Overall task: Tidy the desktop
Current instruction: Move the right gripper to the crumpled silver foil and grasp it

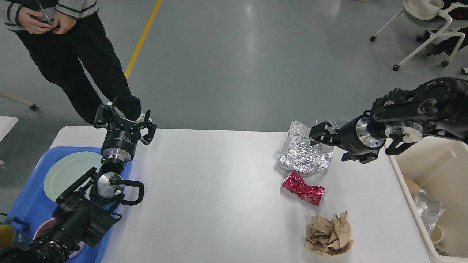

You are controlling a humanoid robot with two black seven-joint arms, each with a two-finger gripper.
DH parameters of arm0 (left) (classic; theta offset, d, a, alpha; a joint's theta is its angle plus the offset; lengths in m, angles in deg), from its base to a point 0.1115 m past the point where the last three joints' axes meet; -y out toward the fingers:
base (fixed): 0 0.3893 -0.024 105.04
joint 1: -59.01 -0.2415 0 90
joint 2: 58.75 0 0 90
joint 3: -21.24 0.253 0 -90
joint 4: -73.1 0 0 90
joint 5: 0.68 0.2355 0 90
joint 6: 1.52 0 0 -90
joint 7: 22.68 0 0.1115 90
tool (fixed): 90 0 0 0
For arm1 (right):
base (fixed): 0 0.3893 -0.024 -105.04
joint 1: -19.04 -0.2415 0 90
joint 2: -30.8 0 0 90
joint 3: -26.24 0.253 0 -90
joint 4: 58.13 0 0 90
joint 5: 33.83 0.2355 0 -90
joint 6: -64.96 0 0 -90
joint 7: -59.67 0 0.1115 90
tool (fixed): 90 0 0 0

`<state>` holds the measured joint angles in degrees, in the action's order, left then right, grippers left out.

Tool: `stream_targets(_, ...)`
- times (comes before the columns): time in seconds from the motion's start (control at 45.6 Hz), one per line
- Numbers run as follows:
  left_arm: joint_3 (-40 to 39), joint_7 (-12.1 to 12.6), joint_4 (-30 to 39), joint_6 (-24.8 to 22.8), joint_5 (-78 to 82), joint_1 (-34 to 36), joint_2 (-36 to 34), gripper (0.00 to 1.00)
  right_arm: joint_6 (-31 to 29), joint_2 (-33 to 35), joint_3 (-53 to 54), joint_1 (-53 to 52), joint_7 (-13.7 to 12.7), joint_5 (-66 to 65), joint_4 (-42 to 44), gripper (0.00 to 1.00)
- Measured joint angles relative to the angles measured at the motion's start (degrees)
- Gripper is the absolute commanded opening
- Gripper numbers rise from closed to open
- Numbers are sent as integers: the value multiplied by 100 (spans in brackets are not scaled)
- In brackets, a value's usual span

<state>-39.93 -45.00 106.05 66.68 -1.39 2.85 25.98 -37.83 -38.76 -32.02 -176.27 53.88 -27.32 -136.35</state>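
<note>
A large white rectangular table (219, 204) carries the litter. Nearest on it lies a crumpled brown paper wad (328, 235); beyond that a crushed red metal can (302, 189); farther, a crinkled silver foil sheet (304, 151). The right tool (317, 136) reaches the foil's far edge; it is open and empty. The left tool (123, 122) hangs spread, empty, at the table's far left edge.

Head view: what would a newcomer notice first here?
Three pieces of litter cluster on the right half of the white desktop: crumpled foil, a crushed red can nearer, and a brown paper wad nearest. The right gripper reaches over the foil; the left gripper hangs open above the blue tray.
</note>
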Motion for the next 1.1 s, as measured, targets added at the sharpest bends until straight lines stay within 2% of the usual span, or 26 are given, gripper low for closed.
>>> stream_targets(0.088, 0, 0, 0, 0, 0, 0, 0, 97, 24, -145, -4, -211, 0, -2, -301, 100)
stream_targets(0.219, 0, 0, 0, 0, 0, 0, 0, 97, 109, -208, -27, 22, -4, 13, -146, 100)
stream_targets(0.351, 0, 0, 0, 0, 0, 0, 0, 97, 601, -216, -34, 602, 43, 42, -59, 100)
stream_targets(0.438, 0, 0, 0, 0, 0, 0, 0, 97, 1228, -343, -34, 1120, 249, 25, -25, 100)
stream_targets(0.526, 0, 0, 0, 0, 0, 0, 0, 97, 1849, -656, -47, 1621, 568, -9, 173, 100)
stream_targets(0.635, 0, 0, 0, 0, 0, 0, 0, 97, 2258, -1001, -146, 1929, 805, -115, 384, 100)
stream_targets(0.811, 0, 0, 0, 0, 0, 0, 0, 97, 2319, -1269, -170, 2106, 739, -14, 748, 100)
stream_targets(1.008, 0, 0, 0, 0, 0, 0, 0, 97, 2235, -1244, -63, 2586, 680, 356, 1667, 100)
stream_targets(1.095, 0, 0, 0, 0, 0, 0, 0, 97, 2004, -1194, 110, 2804, 477, 614, 2022, 100)
